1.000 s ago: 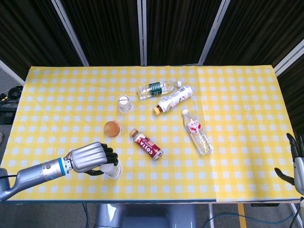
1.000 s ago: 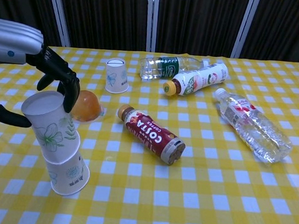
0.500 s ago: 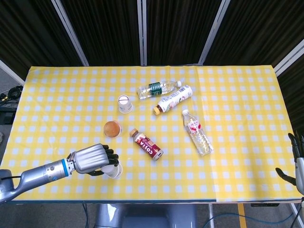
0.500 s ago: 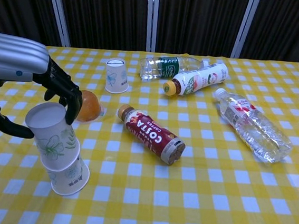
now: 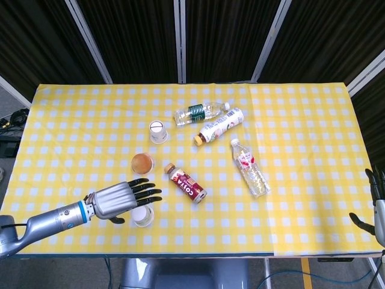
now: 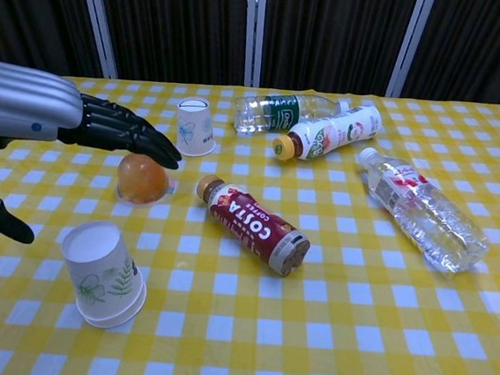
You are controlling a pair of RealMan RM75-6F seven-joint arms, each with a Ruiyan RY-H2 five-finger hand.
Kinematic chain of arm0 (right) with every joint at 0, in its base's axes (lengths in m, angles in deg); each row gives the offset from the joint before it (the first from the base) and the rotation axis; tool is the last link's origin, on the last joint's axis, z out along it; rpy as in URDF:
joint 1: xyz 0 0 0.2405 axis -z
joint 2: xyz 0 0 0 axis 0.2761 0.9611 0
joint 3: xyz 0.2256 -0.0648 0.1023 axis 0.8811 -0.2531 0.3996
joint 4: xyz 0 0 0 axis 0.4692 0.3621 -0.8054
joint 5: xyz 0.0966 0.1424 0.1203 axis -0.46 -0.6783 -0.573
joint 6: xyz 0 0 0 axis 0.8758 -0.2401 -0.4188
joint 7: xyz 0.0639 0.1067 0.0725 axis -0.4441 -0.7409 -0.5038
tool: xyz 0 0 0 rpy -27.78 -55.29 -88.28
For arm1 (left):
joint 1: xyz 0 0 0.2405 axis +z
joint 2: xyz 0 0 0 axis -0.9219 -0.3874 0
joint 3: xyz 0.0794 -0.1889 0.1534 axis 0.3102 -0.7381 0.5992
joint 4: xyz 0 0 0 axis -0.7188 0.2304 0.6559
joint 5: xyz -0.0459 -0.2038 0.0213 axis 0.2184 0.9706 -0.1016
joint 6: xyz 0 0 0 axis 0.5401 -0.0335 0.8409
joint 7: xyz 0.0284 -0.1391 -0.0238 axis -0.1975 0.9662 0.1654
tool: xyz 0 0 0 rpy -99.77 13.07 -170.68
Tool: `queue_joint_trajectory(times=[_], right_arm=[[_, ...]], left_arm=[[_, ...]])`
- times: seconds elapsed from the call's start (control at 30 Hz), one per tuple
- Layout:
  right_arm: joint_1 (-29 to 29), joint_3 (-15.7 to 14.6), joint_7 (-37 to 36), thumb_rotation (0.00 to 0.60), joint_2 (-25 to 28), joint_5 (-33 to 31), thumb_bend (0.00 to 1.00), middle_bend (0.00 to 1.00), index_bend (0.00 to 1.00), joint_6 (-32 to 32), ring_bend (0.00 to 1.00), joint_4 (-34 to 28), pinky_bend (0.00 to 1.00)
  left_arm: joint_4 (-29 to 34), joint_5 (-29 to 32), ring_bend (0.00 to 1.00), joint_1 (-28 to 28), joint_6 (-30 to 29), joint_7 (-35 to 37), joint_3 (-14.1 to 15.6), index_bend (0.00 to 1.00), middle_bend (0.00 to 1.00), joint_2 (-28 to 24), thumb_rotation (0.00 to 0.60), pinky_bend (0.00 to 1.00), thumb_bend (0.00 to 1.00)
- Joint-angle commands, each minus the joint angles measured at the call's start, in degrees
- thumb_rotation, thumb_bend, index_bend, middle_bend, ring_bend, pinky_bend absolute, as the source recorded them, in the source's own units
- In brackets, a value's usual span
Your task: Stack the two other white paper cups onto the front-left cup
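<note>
Your left hand (image 5: 117,200) hovers near the front-left corner of the table (image 5: 301,120), fingers (image 6: 122,131) stretched out and spread, thumb apart from them, holding nothing. Just beneath and in front of it stand the stacked cups (image 6: 100,273), one white paper cup nested on the front-left cup, upside down with the leaf print showing; the hand does not touch them. The third white paper cup (image 6: 195,127) stands alone, upside down, further back toward the table's middle-left. Between it and the stack sits an orange jelly cup (image 6: 142,179).

Lying on the yellow checked cloth are a Costa coffee bottle (image 6: 250,224), a green-labelled water bottle (image 6: 284,112), a white drink bottle (image 6: 331,131) and a clear water bottle (image 6: 420,209).

Your right hand (image 5: 377,208) shows only partly at the table's front-right edge, fingers apart and empty.
</note>
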Motion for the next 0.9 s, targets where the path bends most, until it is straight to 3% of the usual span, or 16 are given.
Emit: queue_joint_trajectory(times=[0.03,0.17,0.4,0.5,0.6,0.9], right_arm=[[0.0,0.0,-0.1,0.600,0.0,-0.1,0.00,0.00,0.00,-0.1,0.00,0.0,0.00],[-0.1,-0.1,0.0,0.600,0.0,0.0,0.00,0.00,0.00,-0.3,0.00,0.0,0.00],[-0.4,-0.2,0.8,0.600,-0.4,-0.1,0.00,0.00,0.00,-0.8,0.00,0.1,0.00],[-0.4,-0.2,0.8,0.600,-0.4,-0.2,0.00,0.00,0.00,-1.0,0.00,0.0,0.00],[-0.5,-0.1,1.2,0.600,-0.5,-0.5,0.00,0.00,0.00,-1.0,0.00,0.2,0.00],[-0.5,0.2,0.9,0.600,-0.5,-1.6,0.00,0.00,0.00,-1.4,0.00,0.7,0.00]], left_arm=[[-1.5,3.3,0.00,0.6,-0.7,0.3,-2.3,0.00,0.00,0.4,0.600,0.05,0.00],[-9.6,17.2,0.00,-1.0,6.1,2.3,-9.6,0.00,0.00,4.3,0.600,0.05,0.00],[-23.2,31.5,0.00,-5.9,18.9,1.3,-16.7,0.00,0.00,13.2,0.600,0.06,0.06],[-28.9,35.2,0.01,-8.3,22.8,0.1,-18.8,0.00,0.00,17.7,0.600,0.09,0.13],[-34.0,36.7,0.08,-10.3,24.9,-1.6,-19.9,0.01,0.00,22.1,0.600,0.17,0.21],[-44.8,40.5,0.10,-14.8,30.7,-5.1,-21.9,0.07,0.03,31.5,0.600,0.19,0.23]])
